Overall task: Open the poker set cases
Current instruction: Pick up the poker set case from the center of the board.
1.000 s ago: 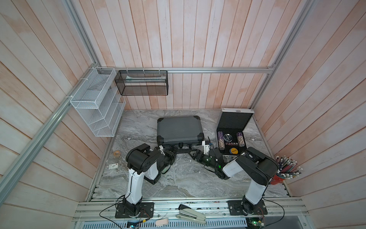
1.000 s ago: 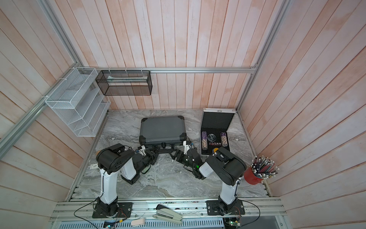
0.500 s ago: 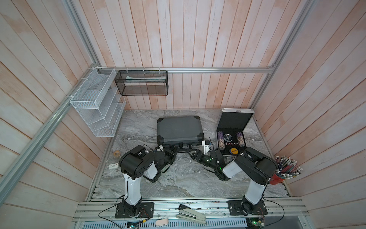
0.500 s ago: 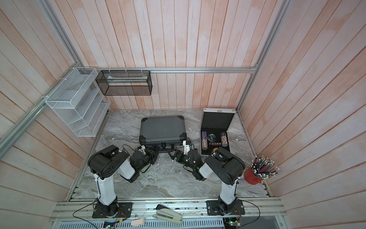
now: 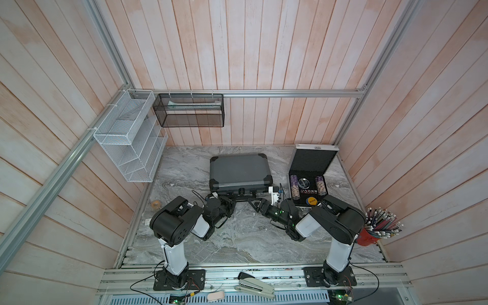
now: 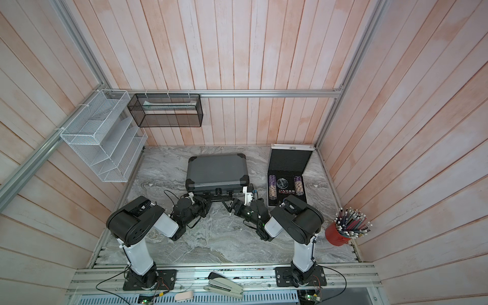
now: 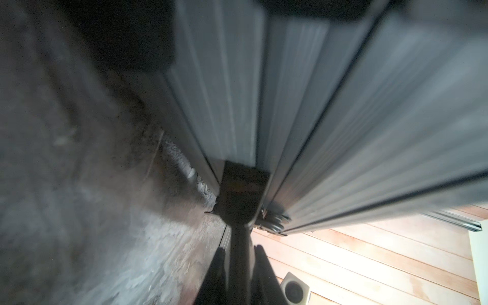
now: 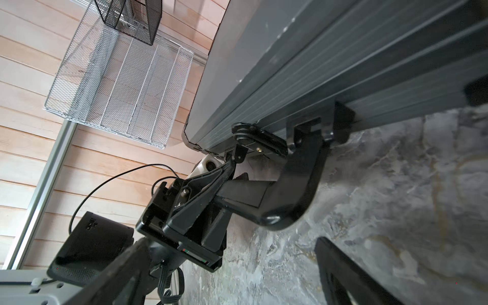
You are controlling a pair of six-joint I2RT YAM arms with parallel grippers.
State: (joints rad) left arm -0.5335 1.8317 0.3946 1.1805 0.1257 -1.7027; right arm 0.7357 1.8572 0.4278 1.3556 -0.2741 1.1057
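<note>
In both top views the grey case (image 5: 239,170) (image 6: 216,169) lies flat and shut in the middle of the tabletop (image 5: 237,237), its handle (image 5: 243,198) turned toward the arms. The silver case (image 5: 313,159) stands open at the far right corner, lid upright, with chips (image 5: 295,184) in its base. The left claw (image 5: 233,201) is at the grey case's front edge, at the left end of the handle. The right claw (image 5: 254,205) sits low over the tabletop just right of the handle. It is released, jaws spread wide, near the case but apart from it.

The left wrist view is blurred. The grey case's ribbed front wall (image 7: 290,105) fills most of it, with the tabletop beside. The left claw (image 7: 239,237) is clenched, its fingers (image 7: 261,266) pinching the dark handle that stands out from that wall.

The right wrist view shows the lid seam of the grey case (image 8: 317,52) closed and the black handle (image 8: 290,190) jutting out over the tabletop. The left claw (image 8: 229,163) has its tips closed on the handle (image 8: 239,153), which stands out from the front wall. Both fingers (image 8: 343,272) of the right claw show at the edge, touching nothing. A white basket (image 8: 118,87) and a black basket (image 8: 132,18) hang on the wall behind.
</note>
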